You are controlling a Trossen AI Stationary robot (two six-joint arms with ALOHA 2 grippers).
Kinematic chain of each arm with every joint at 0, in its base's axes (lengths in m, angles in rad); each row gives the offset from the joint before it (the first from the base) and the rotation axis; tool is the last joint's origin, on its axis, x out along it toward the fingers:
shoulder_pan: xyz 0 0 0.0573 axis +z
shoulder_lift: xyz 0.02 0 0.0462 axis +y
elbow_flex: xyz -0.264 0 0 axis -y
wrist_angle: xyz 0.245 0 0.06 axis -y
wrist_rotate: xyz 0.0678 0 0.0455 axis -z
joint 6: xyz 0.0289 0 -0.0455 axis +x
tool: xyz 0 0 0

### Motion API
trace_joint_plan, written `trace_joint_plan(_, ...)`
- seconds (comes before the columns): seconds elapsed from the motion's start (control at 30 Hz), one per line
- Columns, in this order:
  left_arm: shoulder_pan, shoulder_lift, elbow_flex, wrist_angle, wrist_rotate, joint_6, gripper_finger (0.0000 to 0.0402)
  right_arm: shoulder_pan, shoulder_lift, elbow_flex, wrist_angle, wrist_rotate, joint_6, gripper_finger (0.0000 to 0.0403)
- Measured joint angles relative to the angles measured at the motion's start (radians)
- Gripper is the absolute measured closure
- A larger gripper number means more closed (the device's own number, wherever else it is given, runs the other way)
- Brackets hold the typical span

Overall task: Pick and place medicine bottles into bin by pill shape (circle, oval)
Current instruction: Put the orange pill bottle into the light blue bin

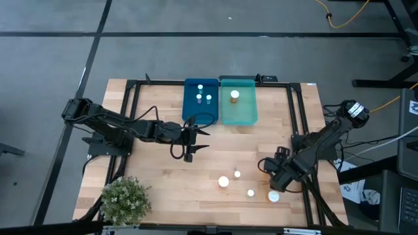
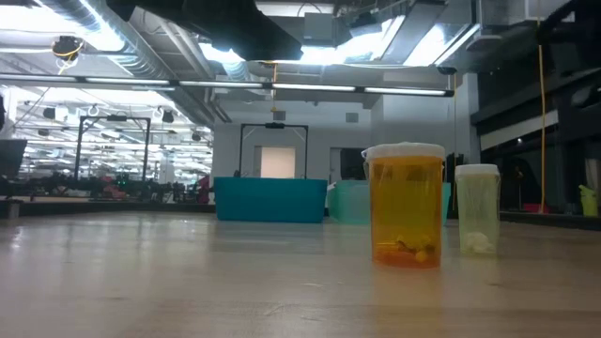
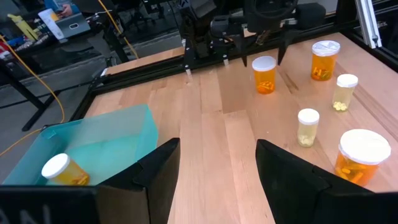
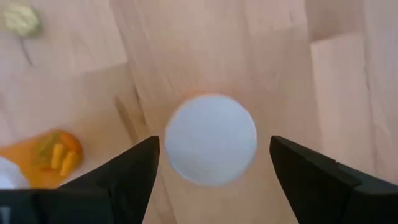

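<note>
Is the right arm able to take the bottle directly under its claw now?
Probably yes. The right claw hangs open above the white-capped bottle, fingers either side, nothing gripped yet.

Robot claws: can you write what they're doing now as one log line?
right claw: open, above white-capped amber medicine bottle | left claw: open, empty, beside translucent teal plastic bin | dark blue plastic bin: holds bottles

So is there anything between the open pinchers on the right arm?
Yes. In the right wrist view a white-capped bottle stands between the right gripper's open fingers, seen from above and not yet gripped.
</note>
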Motion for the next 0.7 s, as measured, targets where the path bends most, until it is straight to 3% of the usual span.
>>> trace_joint_plan(0.7,0.0,0.0,0.0,0.0,0.0,0.0,0.02,-0.06,0.05,0.0,0.036,-0.047,-0.074,0.0096)
